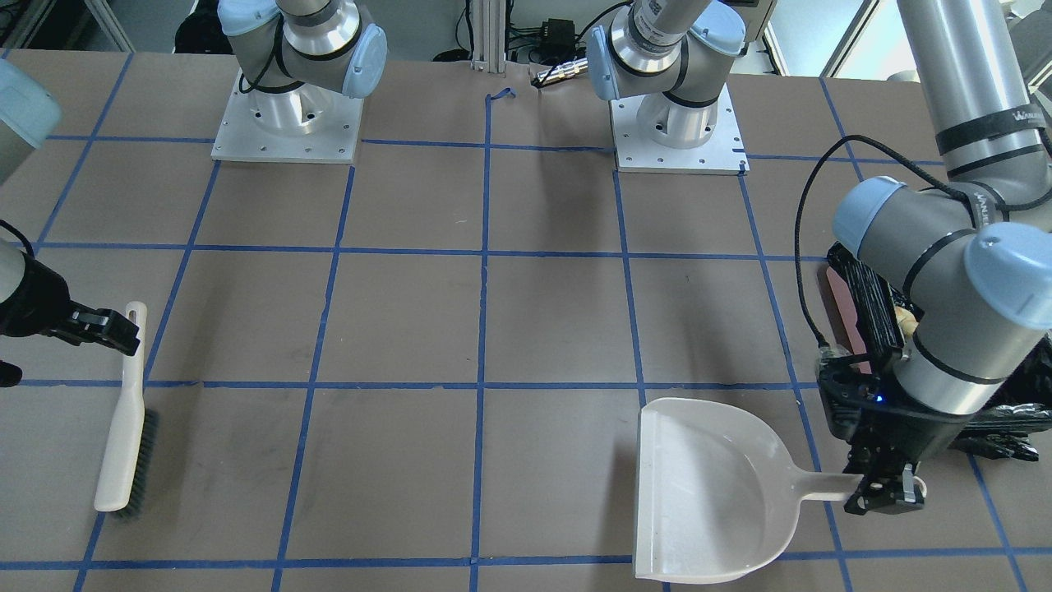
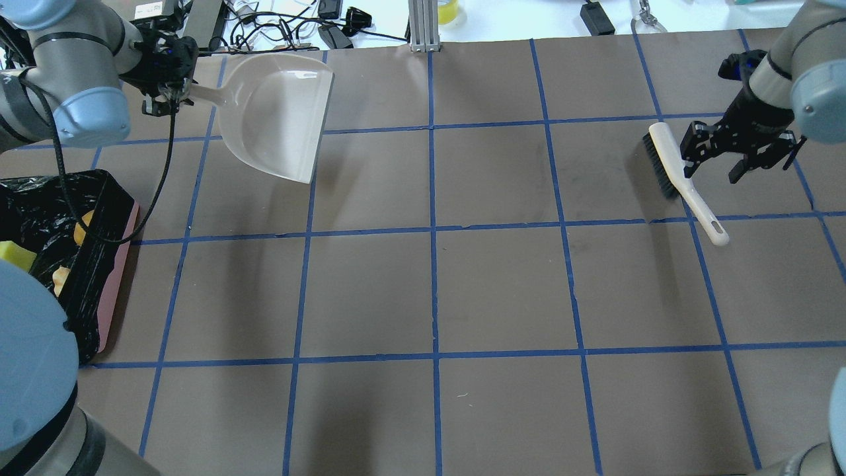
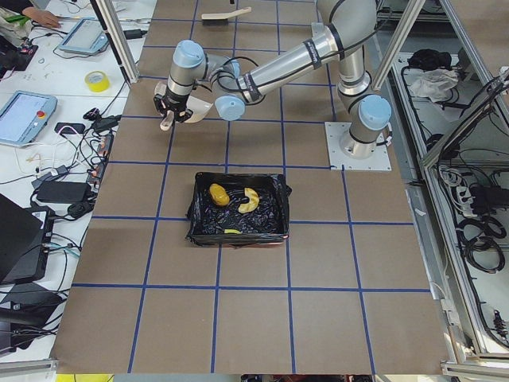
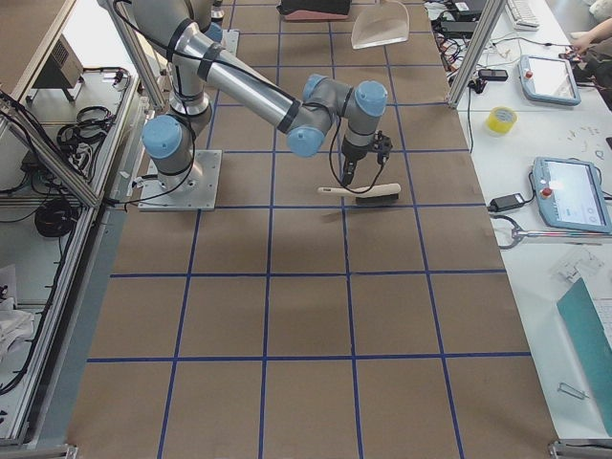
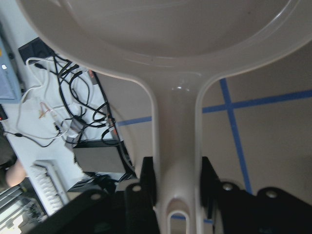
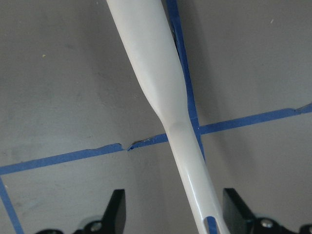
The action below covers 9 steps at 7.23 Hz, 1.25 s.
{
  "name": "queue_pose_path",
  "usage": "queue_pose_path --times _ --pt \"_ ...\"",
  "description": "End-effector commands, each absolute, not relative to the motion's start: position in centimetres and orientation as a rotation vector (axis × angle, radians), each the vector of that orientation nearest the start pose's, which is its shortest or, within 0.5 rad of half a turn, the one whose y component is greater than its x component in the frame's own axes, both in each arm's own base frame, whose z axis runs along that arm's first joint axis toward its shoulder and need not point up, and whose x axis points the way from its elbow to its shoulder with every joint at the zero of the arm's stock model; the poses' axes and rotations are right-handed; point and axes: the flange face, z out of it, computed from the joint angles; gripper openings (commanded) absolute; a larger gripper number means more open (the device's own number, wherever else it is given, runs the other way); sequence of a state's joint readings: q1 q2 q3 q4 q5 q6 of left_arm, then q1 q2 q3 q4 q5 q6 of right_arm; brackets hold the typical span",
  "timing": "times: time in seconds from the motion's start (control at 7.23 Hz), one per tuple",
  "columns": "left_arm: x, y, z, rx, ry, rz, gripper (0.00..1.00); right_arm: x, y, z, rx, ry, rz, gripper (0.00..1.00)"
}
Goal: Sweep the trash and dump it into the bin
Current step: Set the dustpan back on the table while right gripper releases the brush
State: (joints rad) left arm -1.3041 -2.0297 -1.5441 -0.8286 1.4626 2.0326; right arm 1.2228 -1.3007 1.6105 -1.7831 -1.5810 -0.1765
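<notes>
Across the table in the front view, the left tool (image 1: 888,493) is clamped on the handle of a white dustpan (image 1: 707,485). Behind that arm, the bin (image 1: 845,316) shows only a pink and black edge. At the far side, the right tool (image 1: 111,329) sits by the handle end of a brush (image 1: 123,436) lying on the brown tabletop (image 1: 411,329).

From overhead, the bin stands at the tabletop's left edge. The trash (image 2: 61,277) lies inside it: a sponge (image 2: 14,254), an orange lump (image 2: 82,228) and a pale peel (image 2: 61,280).

The left side view shows all three pieces in the bin, well apart from the dustpan.

The right side view shows the brush under the right tool.

On the left wrist camera, both fingers (image 5: 147,180) press the dustpan handle's sides.

On the right wrist camera, the fingers (image 6: 116,209) stand wide apart, with the brush handle between them and touching neither.
</notes>
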Motion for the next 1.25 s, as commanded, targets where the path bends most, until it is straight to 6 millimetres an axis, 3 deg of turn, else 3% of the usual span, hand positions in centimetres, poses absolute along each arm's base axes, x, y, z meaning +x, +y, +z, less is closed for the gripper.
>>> queue_pose_path --times 0.0,0.42,0.69,0.83,1.11 --pt "3.5 -68.5 26.5 -2.377 -2.152 0.268 0.0 -1.6 -60.1 41.5 0.191 3.134 0.141 0.76" --pt "3.4 -68.7 23.3 -2.323 -2.143 0.231 0.0 10.2 -56.2 47.5 0.181 3.152 0.015 0.8" --pt "3.3 -68.7 22.5 -2.299 -2.149 0.226 0.0 11.3 -53.5 49.6 0.15 3.142 -0.019 0.84" --pt "2.3 -68.7 22.3 -2.304 -2.134 0.221 0.0 11.3 -53.0 48.7 0.131 3.153 0.007 0.99" --pt "2.0 -68.4 21.9 -2.313 -2.118 0.207 0.0 11.3 -53.0 48.5 0.133 3.147 0.007 1.0"
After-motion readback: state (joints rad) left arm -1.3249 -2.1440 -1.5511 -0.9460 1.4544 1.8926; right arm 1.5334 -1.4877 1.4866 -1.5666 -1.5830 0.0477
